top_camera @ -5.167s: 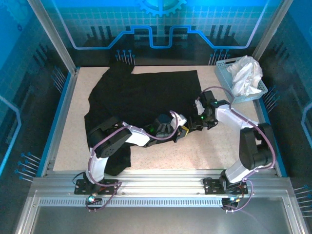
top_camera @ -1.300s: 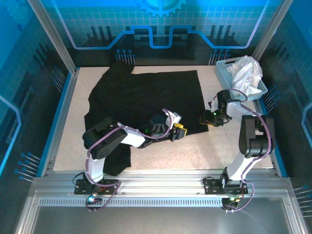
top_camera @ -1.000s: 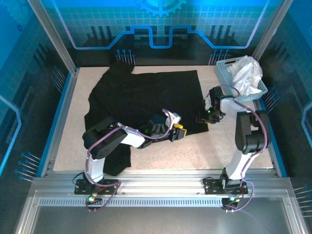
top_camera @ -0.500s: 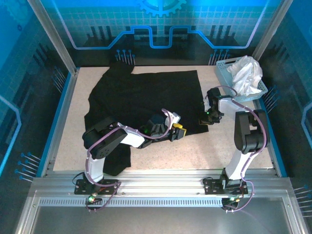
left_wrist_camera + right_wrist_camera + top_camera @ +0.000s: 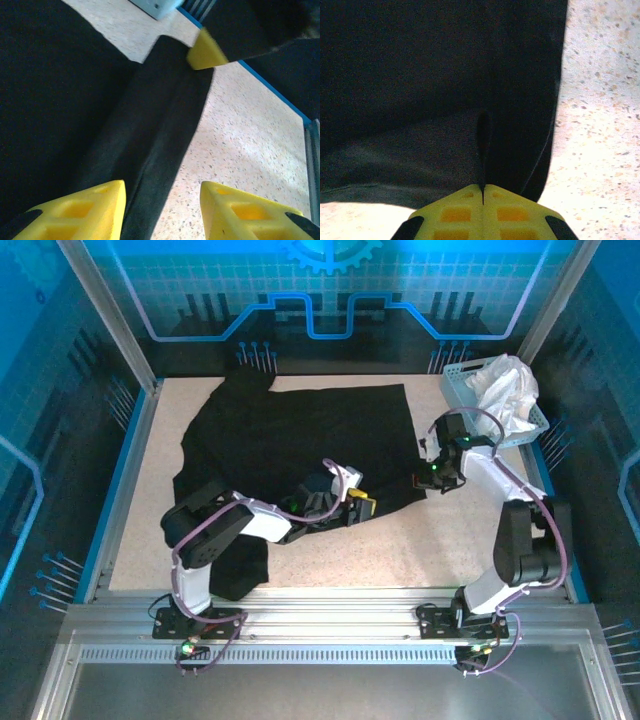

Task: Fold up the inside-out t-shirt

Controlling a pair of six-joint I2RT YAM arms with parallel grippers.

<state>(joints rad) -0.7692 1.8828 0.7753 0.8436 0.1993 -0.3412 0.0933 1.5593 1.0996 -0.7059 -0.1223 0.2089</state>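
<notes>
The inside-out t-shirt (image 5: 290, 435) is black and lies spread over the middle and back of the table, with one part trailing toward the near left. My right gripper (image 5: 425, 480) is at the shirt's right lower corner. In the right wrist view its yellow fingers (image 5: 482, 192) are shut, and a thin ridge of the black cloth (image 5: 420, 75) is pinched between them. My left gripper (image 5: 358, 508) is low over the shirt's near hem. It stands open (image 5: 162, 210), one finger over the cloth (image 5: 60, 100) and one over bare table. The right gripper's yellow fingertip (image 5: 205, 50) shows beyond it.
A pale blue basket (image 5: 455, 390) holding a white plastic bag (image 5: 500, 390) stands at the back right, close behind my right arm. The speckled table (image 5: 450, 540) is bare in front of the shirt's hem. A blue rim (image 5: 110, 500) runs along the table's sides.
The right gripper's fingers have closed onto the shirt's right corner, and its arm has swung out to the right. The left gripper has hardly moved and has opened.
</notes>
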